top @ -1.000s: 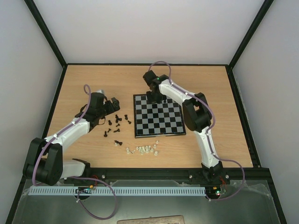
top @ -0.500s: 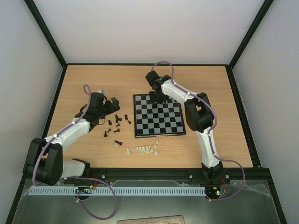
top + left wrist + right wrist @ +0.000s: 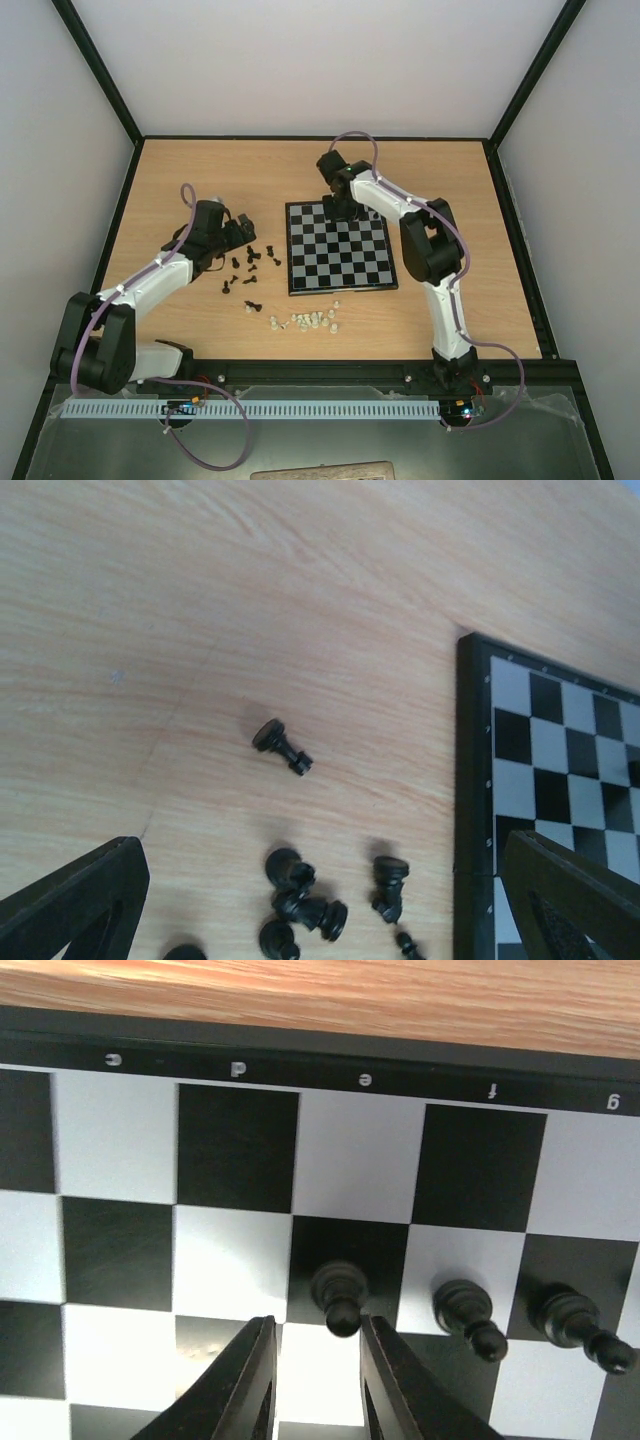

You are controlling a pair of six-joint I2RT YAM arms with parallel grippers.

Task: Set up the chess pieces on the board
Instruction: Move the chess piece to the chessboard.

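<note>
Left of the board, the left gripper hangs wide open above the scattered chess pieces lying on the table, while near the board's far rim the right gripper has its jaws slightly parted around an upright black pawn, clear of it.

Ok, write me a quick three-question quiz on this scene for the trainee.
1. True or false: the left gripper holds a piece.
2. How many black pieces stand on the board in the right wrist view?
3. The loose black pieces lie: A) left of the board, B) right of it, C) beyond it.
Key: 1 false, its jaws are wide open and empty. 2 three. 3 A.
</note>
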